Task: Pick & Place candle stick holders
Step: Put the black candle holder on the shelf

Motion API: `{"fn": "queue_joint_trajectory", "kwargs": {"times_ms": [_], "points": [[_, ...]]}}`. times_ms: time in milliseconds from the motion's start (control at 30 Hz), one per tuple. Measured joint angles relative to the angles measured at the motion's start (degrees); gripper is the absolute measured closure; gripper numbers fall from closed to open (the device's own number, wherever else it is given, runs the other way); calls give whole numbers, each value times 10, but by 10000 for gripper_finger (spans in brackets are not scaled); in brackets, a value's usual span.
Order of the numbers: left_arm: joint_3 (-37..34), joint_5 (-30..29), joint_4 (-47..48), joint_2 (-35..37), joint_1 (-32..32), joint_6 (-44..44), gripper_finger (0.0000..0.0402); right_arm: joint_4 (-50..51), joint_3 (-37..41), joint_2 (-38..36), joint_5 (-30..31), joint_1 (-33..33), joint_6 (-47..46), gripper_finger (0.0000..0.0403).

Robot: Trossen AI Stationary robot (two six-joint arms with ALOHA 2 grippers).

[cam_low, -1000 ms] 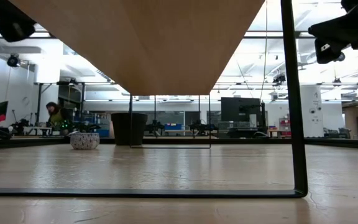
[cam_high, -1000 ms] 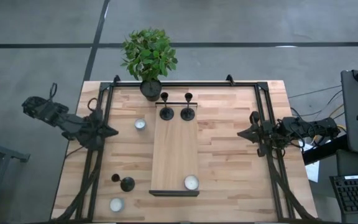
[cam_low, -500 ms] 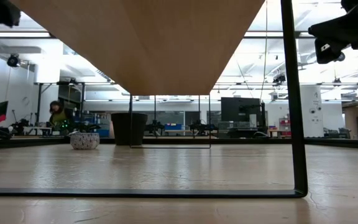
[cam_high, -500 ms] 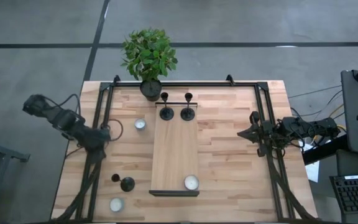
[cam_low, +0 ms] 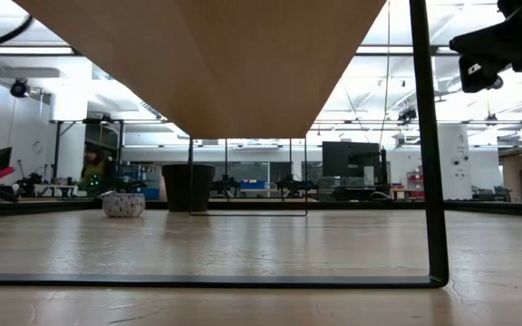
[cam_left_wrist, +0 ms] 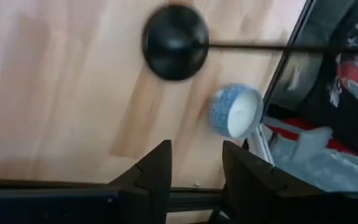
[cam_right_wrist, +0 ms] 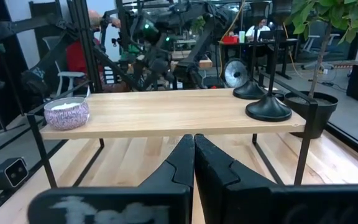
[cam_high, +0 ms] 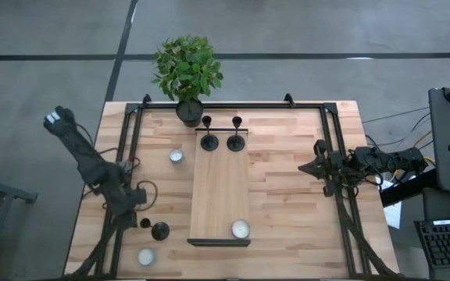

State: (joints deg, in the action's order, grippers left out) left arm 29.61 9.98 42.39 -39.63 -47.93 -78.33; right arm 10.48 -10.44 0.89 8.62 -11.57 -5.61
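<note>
Two holders (cam_high: 209,141) (cam_high: 236,142) stand on the shelf's (cam_high: 219,195) far end; third holder (cam_high: 159,230) on the table, not yet placed; left gripper (cam_high: 133,198) near it, fingers apart, empty; right gripper (cam_high: 309,167) waits at the right, fingers together.

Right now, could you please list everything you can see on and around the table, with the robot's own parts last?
Matte-black metal candle stick holders: three; two upright on the shelf's far end, one on the table near the left front.
Raised light-wood shelf on a black frame: one, table centre.
White round tealight candles: three; one on the shelf's near end, two on the table at left.
Green plant in a black pot: one, far edge.
Light wooden table: one.
Left gripper: fingers open, above the table by the lone holder.
Right gripper: fingers shut, waiting at the right side.
</note>
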Motion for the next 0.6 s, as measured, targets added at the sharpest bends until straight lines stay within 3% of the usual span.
{"fn": "queue_joint_trajectory", "kwargs": {"times_ms": [267, 367, 600], "points": [[-80, -102, -194, 1, -92, -49, 266, 0, 0, 1, 0, 0, -3, 394], [-94, -167, -207, -2, -117, -44, 266, 0, 0, 1, 0, 0, -2, 394], [-94, -258, -206, -18, -147, -29, 266, 0, 0, 0, 0, 0, -2, 394]]}}
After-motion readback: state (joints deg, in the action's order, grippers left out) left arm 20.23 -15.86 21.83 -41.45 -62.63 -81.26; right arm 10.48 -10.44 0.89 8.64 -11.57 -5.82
